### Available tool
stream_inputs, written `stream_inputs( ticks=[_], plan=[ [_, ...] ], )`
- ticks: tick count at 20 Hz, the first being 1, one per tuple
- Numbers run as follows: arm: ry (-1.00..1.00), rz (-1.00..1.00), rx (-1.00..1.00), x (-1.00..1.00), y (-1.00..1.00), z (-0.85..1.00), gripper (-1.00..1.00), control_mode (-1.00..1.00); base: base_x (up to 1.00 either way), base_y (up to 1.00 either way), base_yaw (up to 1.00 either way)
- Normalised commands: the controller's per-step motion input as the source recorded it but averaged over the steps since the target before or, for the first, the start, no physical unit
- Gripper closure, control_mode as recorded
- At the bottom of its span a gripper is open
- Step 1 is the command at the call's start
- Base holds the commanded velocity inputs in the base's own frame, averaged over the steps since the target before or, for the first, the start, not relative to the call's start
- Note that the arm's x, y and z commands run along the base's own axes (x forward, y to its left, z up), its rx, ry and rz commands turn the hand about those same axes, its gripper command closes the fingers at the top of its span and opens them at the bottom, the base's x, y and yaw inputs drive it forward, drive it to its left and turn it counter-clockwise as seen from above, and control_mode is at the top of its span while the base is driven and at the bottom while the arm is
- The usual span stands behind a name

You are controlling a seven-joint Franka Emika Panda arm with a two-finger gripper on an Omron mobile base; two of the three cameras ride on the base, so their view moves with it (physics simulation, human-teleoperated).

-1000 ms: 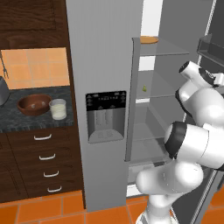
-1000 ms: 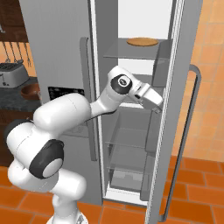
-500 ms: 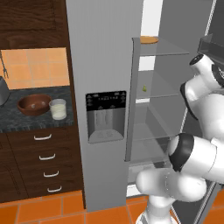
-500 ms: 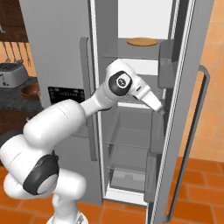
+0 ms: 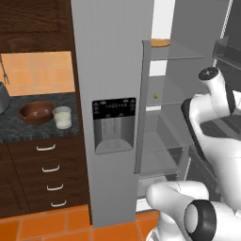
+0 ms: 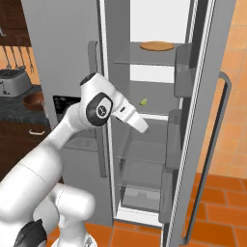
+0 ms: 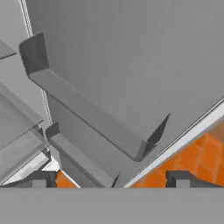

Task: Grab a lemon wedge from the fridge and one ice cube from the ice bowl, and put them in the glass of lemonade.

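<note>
The grey fridge [image 5: 110, 70] stands with its right door swung open. A tiny yellow-green lemon wedge [image 5: 154, 95] lies on the middle shelf, also seen as the lemon wedge [image 6: 143, 102] in the right base view. My white arm [image 6: 101, 108] reaches in front of the open compartment, below and left of the wedge. In the hand view my gripper [image 7: 111, 180] is open with nothing between its fingers, facing the door's inner bins. The brown ice bowl [image 5: 36, 112] and the glass of lemonade [image 5: 62, 117] sit side by side on the dark counter left of the fridge.
A flat orange disc [image 5: 160, 43] rests on the top shelf. The open door [image 6: 207, 120] with its bins and long handle stands close on the right. Drawers [image 5: 47, 169] sit under the counter. A toaster [image 6: 14, 82] is at the far left. The floor is orange tile.
My arm has swung: the wrist drew back and lower in front of the open compartment, and the hand turned toward the open door. The jaws stayed open.
</note>
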Motion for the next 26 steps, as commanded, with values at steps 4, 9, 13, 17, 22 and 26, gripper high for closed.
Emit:
stream_inputs(
  ticks=[4, 9, 13, 17, 22, 26],
  plan=[
    [0.06, 0.73, 0.35, 0.00, 0.73, -0.05, -1.00, -1.00, 0.00, 0.00, 0.00],
    [0.18, 0.71, 0.16, -0.17, 0.78, 0.08, -1.00, -1.00, 0.00, 0.00, 0.00],
    [0.00, 0.15, 0.01, -0.83, 0.58, 0.72, -1.00, -1.00, 0.00, 0.00, 0.00],
    [-0.07, 0.00, 0.00, -1.00, 0.38, 0.29, -1.00, -1.00, 0.00, 0.00, 0.00],
    [-0.11, 0.00, -0.02, -0.53, 0.67, 0.00, -1.00, -1.00, 0.00, 0.00, 0.00],
    [-0.01, 0.00, -0.02, -0.02, 0.44, -0.14, -1.00, -1.00, 0.00, 0.00, 0.00]
  ],
)
